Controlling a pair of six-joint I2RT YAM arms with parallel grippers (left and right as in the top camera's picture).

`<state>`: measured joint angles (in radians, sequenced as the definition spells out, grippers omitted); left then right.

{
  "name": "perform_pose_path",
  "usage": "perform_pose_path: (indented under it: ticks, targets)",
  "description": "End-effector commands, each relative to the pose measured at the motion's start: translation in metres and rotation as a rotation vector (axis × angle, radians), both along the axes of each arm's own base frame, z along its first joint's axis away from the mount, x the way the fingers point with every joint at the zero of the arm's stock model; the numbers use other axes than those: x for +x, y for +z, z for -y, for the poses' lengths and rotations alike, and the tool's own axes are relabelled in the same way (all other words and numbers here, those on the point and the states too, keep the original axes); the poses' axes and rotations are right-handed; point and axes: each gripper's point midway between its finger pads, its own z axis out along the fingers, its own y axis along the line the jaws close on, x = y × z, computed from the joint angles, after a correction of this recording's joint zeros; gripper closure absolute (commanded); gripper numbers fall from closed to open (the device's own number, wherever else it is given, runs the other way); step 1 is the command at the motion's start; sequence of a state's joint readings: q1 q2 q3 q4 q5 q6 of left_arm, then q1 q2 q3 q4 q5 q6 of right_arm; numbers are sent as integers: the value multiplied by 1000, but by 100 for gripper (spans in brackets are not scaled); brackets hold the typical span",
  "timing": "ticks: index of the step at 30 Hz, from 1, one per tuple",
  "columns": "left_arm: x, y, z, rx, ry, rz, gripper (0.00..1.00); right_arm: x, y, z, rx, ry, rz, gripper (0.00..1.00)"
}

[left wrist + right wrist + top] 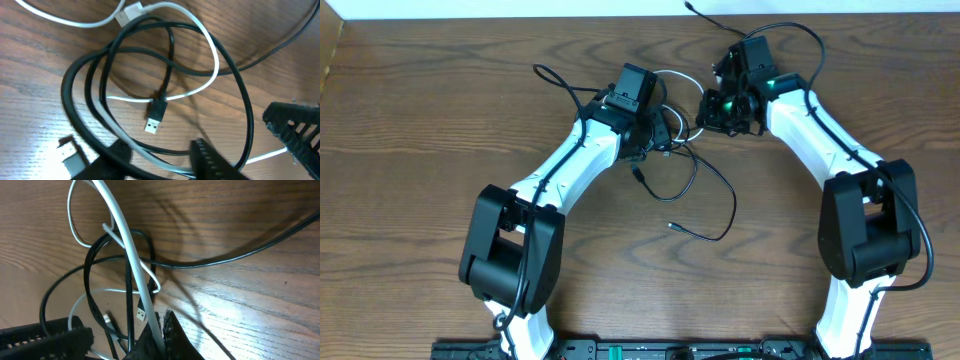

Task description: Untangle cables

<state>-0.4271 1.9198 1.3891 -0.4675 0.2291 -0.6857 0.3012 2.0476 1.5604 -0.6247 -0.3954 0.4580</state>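
We've got the right pincer (160, 336) pinching the white cable (122, 235); left pincer (231, 128) spread, black cable (64, 95) loops crowding between.

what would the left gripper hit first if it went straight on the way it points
The left gripper would likely meet the black cable loop crossing between its jaws, then the table; depth is unclear.

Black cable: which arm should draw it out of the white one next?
Left. The left gripper, jaws apart, straddles a loop of the black cable; the right gripper is shut on the white cable and can likely anchor it.
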Motion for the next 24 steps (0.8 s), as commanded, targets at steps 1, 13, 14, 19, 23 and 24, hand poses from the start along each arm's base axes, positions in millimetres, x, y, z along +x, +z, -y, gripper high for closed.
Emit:
perform_pose_path:
  ticks: [1,13,14,19,23,24]
  targets:
    - [13,3,-13,44,49,37,67,-1,11,1,-44,10,42,99]
    - [34,40,-60,40,97,128,72,-7,-3,46,-160,-36,-19,99]
    - [34,39,-62,38,100,123,73,-7,-3,47,-165,-35,-22,99]
    - [32,38,-64,40,105,109,75,-9,-4,51,-174,-2,-17,99]
    - [30,39,-58,2,105,96,54,-9,-4,49,-173,6,-15,99]
    - [29,39,-55,-22,114,84,46,-10,-4,48,-173,8,-14,99]
